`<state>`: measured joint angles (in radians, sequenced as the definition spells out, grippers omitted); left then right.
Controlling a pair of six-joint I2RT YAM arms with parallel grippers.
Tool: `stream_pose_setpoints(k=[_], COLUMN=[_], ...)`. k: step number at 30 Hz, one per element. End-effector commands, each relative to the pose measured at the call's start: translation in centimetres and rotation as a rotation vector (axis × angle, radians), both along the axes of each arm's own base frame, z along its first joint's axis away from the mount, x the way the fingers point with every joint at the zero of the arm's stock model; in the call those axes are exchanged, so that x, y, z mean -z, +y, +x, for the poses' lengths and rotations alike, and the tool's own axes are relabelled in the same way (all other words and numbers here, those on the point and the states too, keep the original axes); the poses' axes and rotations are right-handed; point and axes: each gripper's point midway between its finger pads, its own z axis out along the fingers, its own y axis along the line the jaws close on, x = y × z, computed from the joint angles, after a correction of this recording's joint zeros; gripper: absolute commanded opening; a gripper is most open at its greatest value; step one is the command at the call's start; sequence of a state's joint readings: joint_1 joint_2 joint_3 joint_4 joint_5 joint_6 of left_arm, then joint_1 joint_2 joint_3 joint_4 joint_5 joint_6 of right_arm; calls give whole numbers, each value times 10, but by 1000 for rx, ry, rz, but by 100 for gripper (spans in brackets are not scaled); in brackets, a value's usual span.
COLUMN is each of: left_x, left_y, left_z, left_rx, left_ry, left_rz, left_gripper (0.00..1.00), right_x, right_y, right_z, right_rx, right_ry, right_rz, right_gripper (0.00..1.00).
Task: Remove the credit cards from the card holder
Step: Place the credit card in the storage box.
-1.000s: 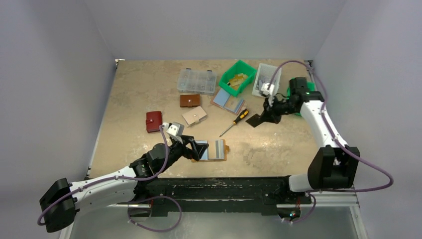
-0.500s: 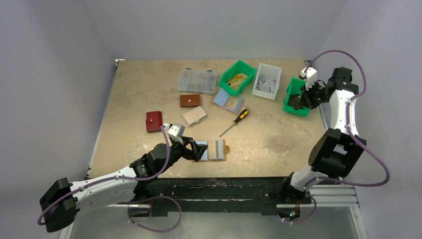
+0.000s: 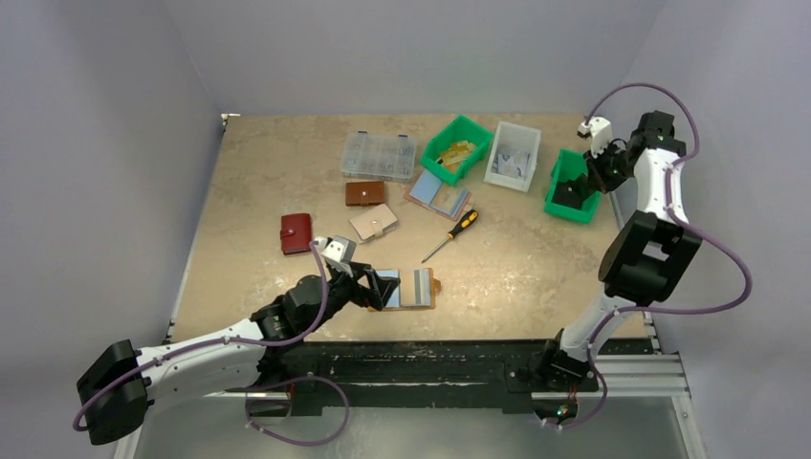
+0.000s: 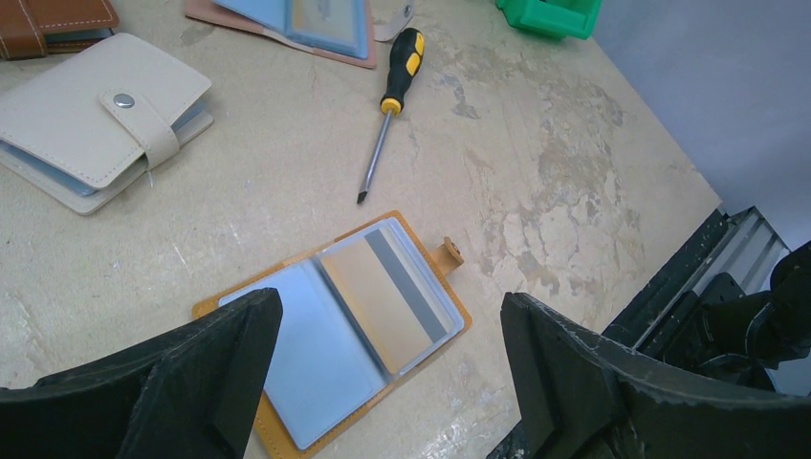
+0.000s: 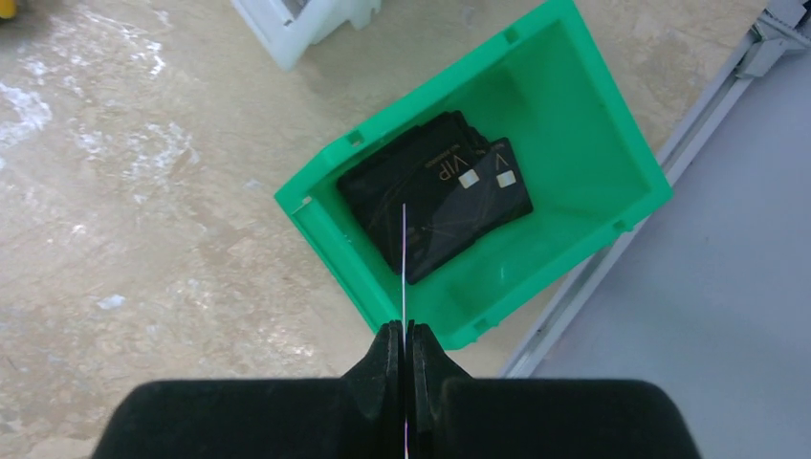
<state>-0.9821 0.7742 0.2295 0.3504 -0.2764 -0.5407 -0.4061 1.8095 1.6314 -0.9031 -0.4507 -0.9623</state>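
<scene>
The right end effector (image 5: pixel 404 330) is pinching a thin card (image 5: pixel 405 258) over the green plastic bin (image 5: pixel 593 115) at 2 o'clock; lowering before releasing seems wise; the left end effector (image 4: pixel 385 316) is hovering spread.

The card holder (image 3: pixel 413 288) lies open at the near edge of the surface (image 3: pixel 268 172), a credit card (image 4: pixel 387 301) in its right sleeve and the left gripper (image 3: pixel 375 286) over its left half. Behind it lies a screwdriver (image 3: pixel 451 234). Left of the screwdriver sit a snap-tab wallet (image 3: pixel 373 222), a second wallet (image 3: pixel 364 193) behind it, and a third wallet (image 3: pixel 295 233) to its left. At the back stand a compartment box (image 3: pixel 379 156) and three bins (image 3: pixel 512 156). Cards (image 5: pixel 435 206) lie in the rightmost bin (image 5: pixel 574 124), under the right gripper (image 5: pixel 404 330) and its held card (image 5: pixel 404 258).
</scene>
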Motion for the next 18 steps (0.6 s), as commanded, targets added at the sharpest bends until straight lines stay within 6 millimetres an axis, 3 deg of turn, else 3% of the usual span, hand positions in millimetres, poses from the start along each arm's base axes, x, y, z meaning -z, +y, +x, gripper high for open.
stream_pose_setpoints(k=[1, 9, 18], left_x=[-7, -7, -7], left_y=[-2, -2, 0], left_z=[1, 1, 0], left_rx=[-1, 0, -6], left_ry=[-11, -11, -11], left_rz=[-43, -46, -44], left_gripper=[92, 92, 92], right_x=[-12, -3, 20], right_y=[-8, -2, 3], right_z=[19, 41, 52], right_rx=[-1, -29, -36], right_ry=[-28, 5, 68], right_rz=[-38, -51, -58], right_gripper=[0, 0, 3])
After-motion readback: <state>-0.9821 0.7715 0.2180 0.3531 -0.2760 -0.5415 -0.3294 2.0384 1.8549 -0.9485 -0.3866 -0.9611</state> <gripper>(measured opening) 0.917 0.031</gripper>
